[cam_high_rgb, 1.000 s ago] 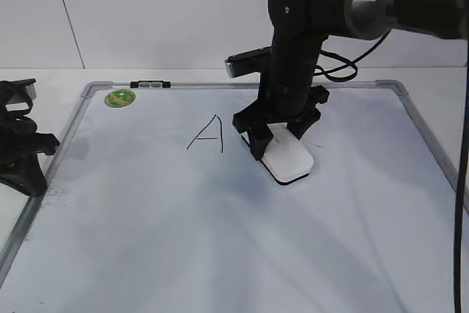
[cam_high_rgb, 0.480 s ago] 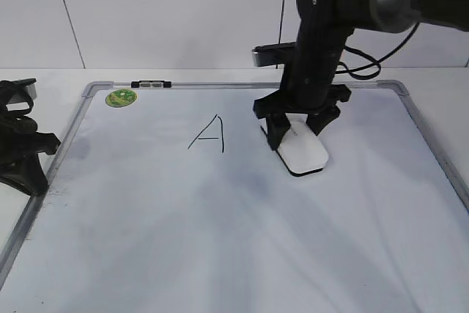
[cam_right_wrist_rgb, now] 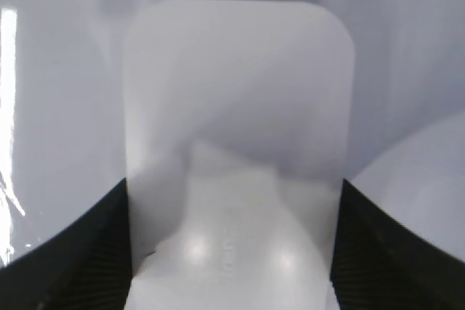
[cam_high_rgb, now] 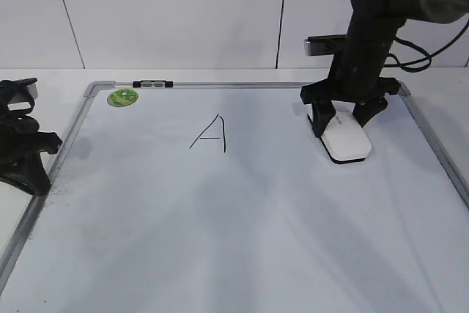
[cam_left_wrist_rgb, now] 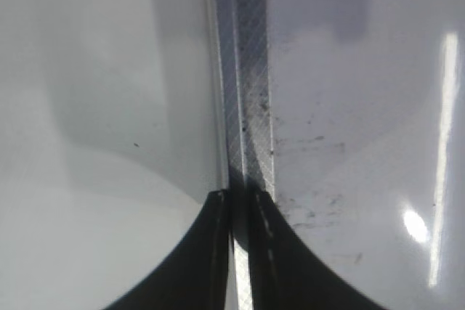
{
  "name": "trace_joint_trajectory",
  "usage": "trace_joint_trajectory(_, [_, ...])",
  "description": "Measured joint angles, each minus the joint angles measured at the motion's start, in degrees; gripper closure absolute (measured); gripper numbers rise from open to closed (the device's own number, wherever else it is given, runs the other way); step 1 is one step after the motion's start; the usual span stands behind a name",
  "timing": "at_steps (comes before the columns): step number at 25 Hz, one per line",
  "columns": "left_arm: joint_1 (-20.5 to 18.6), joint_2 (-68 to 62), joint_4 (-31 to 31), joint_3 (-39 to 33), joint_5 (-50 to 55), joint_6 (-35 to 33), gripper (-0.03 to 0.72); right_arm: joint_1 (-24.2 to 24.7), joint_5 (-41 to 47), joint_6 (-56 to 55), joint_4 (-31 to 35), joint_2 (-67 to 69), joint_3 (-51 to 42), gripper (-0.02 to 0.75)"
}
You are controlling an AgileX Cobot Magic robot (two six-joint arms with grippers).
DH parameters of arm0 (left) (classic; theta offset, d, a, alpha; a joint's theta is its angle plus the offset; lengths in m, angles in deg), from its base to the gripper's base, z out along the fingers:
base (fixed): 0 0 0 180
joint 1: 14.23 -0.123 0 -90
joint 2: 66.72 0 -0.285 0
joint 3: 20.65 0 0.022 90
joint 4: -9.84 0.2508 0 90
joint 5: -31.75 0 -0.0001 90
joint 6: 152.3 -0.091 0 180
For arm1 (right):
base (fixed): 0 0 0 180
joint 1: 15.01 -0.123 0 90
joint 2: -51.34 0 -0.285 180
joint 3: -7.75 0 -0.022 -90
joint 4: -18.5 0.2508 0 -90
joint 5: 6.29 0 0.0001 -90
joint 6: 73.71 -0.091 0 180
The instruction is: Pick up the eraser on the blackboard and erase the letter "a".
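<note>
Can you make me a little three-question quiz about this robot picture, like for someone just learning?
1. True or false: the right gripper is shut on the eraser.
2. Which letter is written on the blackboard?
   A) capital "A"
   B) capital "B"
   C) capital "Z"
3. Fill in the missing word: the round green magnet sits near the board's top ____ corner in the exterior view.

Key
1. True: its fingers press both sides of the eraser.
2. A. No small cursive "a" can be seen anywhere.
3. Left. The left gripper is there too, shut, over the board's frame.
</note>
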Motion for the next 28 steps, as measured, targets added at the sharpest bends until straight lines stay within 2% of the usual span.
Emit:
trace_joint_trajectory(8, [0.00,0.00,-0.24,0.00,-0.11,0.00,0.656,-0.26,0.26,0.47,1.37,0.00,0.13,0.178])
trace_joint_trajectory(12, [0.00,0.00,-0.24,0.00,-0.11,0.00,0.655,-2.69,0.26,0.71,-0.07,0.00,0.13,0.178])
trace_joint_trajectory(20, [-0.74,0.00,-0.27,0.00,0.28,0.00,0.655,-10.79,0.35,2.05,1.16,0.00,0.13,0.178])
trace_joint_trajectory(28, [-1.00,0.00,-0.27,0.00,0.65,0.00,0.655,-11.23,0.35,1.00,-0.86,0.00,0.13,0.178])
